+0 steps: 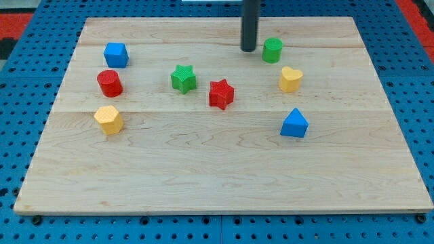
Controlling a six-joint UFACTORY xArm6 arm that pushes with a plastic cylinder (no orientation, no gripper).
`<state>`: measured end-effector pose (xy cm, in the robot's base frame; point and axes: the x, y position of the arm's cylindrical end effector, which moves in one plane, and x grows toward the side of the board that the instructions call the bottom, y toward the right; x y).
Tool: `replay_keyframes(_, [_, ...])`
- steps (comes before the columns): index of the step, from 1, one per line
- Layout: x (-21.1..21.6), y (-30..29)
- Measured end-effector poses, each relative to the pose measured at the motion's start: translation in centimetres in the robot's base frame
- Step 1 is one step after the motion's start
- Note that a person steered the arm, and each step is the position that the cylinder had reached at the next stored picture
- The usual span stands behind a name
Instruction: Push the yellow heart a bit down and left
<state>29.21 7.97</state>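
rod (249,20) cut off by the view's top edge, arm above unseen

Probably lab: blue pegboard (41,27) bench

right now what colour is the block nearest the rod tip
Green, a small cylinder-like block, right of my tip; camera view.

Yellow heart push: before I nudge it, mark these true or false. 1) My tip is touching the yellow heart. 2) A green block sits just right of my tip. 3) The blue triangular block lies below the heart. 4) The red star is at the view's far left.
1) False. My tip stands apart from the yellow heart, up and to the view's left of it.
2) True. The green cylinder is close beside the tip, on the view's right.
3) True. The blue triangular block lies below the heart.
4) False. The red star is near the middle, beside the green star.
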Motion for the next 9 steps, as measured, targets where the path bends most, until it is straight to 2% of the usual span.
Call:
replay_keyframes(1, [0.6, 2.5])
replay_keyframes(2, [-1.6, 2.3])
replay_keyframes(3, [-1.0, 1.6])
replay_keyframes(4, [3.5, 1.7])
replay_keyframes(5, [5.1, 1.9])
replay_keyframes(9, [6.3, 4.5])
